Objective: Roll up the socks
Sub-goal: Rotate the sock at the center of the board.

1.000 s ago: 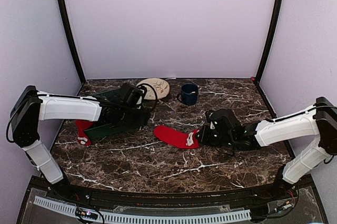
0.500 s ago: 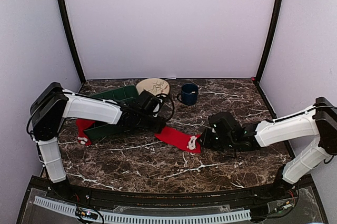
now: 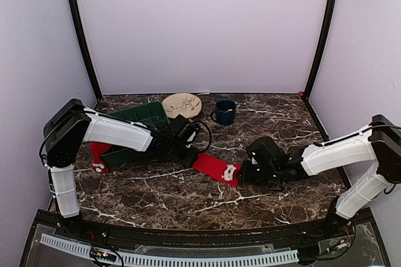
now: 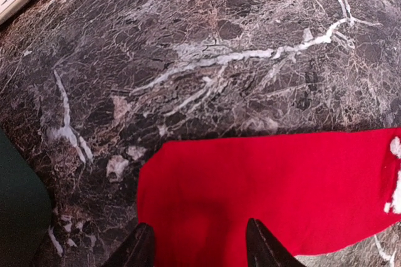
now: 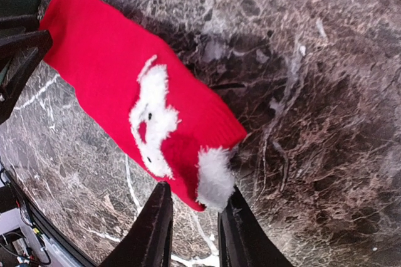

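Your red sock [image 3: 216, 167] lies flat on the counter [image 3: 188, 199] at the middle of the top view, stretched on a slant from upper left to lower right, with one hand at each end.

Your left hand [image 3: 190, 157] sits at the sock's upper-left end. In the left wrist view its two fingers [image 4: 139, 249] poke in from the bottom edge, standing wide apart over the red cloth. The fabric lies smooth between them and is not pinched. The sock's edge runs across the frame just above the tips, with bare marble beyond it.

Your right hand [image 3: 246, 172] meets the sock's lower-right end. In the right wrist view its fingers [image 5: 158, 223] stand narrow at the bottom centre, part open at the end that carries the fluffy white cuff [image 5: 215, 178]. A white face pattern [image 5: 152, 124] shows on the red just above the cuff. The rest of the sock runs away to the upper left of that frame.

A second red sock [image 3: 98, 154] lies at the left of the top view, partly tucked behind the green bin [image 3: 135, 124] (only its near end shows). The left arm reaches across the front of that bin. Behind it, towards the back wall, a plate [image 3: 182, 104] sits just right of the bin. A dark mug [image 3: 224, 111] stands near the plate, to its right, apart from both socks.
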You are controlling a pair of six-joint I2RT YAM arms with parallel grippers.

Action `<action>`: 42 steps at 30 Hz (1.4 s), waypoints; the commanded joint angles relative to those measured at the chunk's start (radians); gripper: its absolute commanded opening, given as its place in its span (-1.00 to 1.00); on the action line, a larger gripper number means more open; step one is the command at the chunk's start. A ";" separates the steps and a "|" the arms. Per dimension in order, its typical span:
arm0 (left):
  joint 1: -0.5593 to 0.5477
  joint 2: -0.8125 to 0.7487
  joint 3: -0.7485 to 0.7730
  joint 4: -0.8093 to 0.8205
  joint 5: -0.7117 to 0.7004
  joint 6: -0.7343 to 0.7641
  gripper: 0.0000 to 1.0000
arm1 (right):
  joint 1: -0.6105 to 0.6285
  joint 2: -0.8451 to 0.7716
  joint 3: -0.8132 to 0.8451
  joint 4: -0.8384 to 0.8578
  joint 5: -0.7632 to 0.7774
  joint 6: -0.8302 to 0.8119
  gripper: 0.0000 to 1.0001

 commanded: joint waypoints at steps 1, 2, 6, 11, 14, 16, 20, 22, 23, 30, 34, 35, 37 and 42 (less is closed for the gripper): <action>-0.007 0.014 0.010 -0.040 -0.019 0.008 0.02 | 0.010 0.026 -0.013 -0.015 -0.064 -0.022 -0.53; -0.007 0.021 0.010 -0.039 -0.022 0.013 0.01 | 0.013 0.031 -0.012 -0.018 -0.075 -0.024 -0.54; -0.007 0.050 0.018 -0.025 -0.033 0.042 0.01 | 0.030 0.042 -0.003 -0.025 -0.105 -0.035 -0.63; -0.007 0.063 0.014 0.018 -0.040 0.085 0.01 | 0.062 0.066 0.014 -0.026 -0.140 -0.041 -0.81; -0.006 0.067 0.009 0.050 -0.051 0.124 0.02 | 0.086 0.085 0.036 -0.027 -0.167 -0.053 -0.82; -0.005 0.072 0.008 0.068 -0.061 0.161 0.02 | 0.103 0.084 0.062 -0.065 -0.159 -0.072 -0.81; -0.004 0.078 -0.006 0.123 -0.078 0.245 0.02 | 0.121 0.016 0.087 -0.167 -0.081 -0.107 -0.73; 0.000 0.077 -0.018 0.162 -0.077 0.290 0.02 | 0.121 -0.032 0.084 -0.196 -0.054 -0.123 -0.65; 0.003 0.078 -0.024 0.185 -0.070 0.309 0.02 | 0.121 -0.059 0.082 -0.209 -0.046 -0.133 -0.60; 0.028 0.076 -0.060 0.306 -0.012 0.462 0.01 | 0.121 -0.159 0.078 -0.281 0.048 -0.181 -0.35; 0.035 0.064 -0.083 0.360 0.083 0.544 -0.03 | 0.120 -0.179 0.082 -0.286 0.138 -0.240 -0.21; 0.035 0.063 -0.086 0.369 0.109 0.562 -0.04 | 0.121 -0.172 0.091 -0.288 0.156 -0.266 -0.21; 0.036 0.063 -0.086 0.383 0.165 0.600 -0.05 | 0.121 -0.143 0.117 -0.302 0.193 -0.316 -0.19; 0.039 0.066 -0.069 0.383 0.278 0.697 -0.06 | 0.117 -0.048 0.172 -0.336 0.279 -0.411 -0.22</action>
